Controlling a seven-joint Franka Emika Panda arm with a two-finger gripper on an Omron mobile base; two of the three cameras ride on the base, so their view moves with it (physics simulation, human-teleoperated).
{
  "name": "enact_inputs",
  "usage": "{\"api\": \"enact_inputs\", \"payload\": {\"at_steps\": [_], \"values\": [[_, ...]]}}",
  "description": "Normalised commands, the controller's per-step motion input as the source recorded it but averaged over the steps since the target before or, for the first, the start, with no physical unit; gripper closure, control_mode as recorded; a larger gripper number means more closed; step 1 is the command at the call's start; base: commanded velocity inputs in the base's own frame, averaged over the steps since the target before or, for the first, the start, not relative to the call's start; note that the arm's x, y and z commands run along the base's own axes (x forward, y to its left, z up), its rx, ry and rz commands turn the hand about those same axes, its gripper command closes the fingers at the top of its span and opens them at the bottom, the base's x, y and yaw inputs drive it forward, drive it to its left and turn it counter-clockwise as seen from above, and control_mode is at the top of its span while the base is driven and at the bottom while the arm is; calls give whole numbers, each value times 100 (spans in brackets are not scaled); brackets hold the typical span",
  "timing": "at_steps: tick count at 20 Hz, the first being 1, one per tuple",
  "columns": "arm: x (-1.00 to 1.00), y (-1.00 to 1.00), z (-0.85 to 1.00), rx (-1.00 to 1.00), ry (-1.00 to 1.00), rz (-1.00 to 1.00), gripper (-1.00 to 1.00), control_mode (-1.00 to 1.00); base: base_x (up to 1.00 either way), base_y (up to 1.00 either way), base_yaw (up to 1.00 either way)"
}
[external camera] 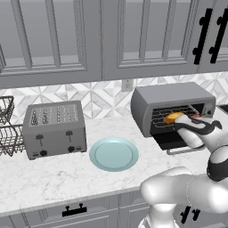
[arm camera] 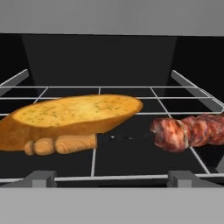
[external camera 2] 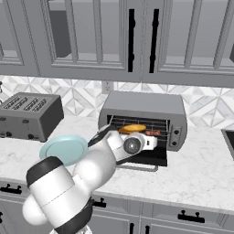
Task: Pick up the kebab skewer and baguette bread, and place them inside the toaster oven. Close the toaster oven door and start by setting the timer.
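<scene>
Our pincer (arm camera: 112,178) is wide open and holds nothing; its two dark tips sit far apart, right in front of the wire rack (arm camera: 94,164). Just past them the kebab skewer (arm camera: 131,138) lies on the rack, with its wooden handle to the left and red meat chunks to the right in the hand view. The baguette bread (arm camera: 70,116) lies on the rack too, right behind the handle and touching it. Both are inside the toaster oven (external camera: 171,99), which stands on the worktop (external camera: 53,171). The toaster oven door (external camera 2: 153,160) hangs open, folded down in front. Further left we see a round blue plate (external camera: 113,153) and a grey toaster (external camera: 53,129) by the wall
</scene>
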Motion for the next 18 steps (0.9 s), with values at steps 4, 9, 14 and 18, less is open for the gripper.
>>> {"api": "enact_inputs", "payload": {"at_steps": [4,9,14,18], "values": [[19,0,0,0,0,0,-100,-100,0,0,0],[20,0,0,0,0,0,-100,-100,0,0,0],[20,0,0,0,0,0,-100,-100,0,0,0],[23,0,0,0,0,0,-100,-100,0,0,0]]}}
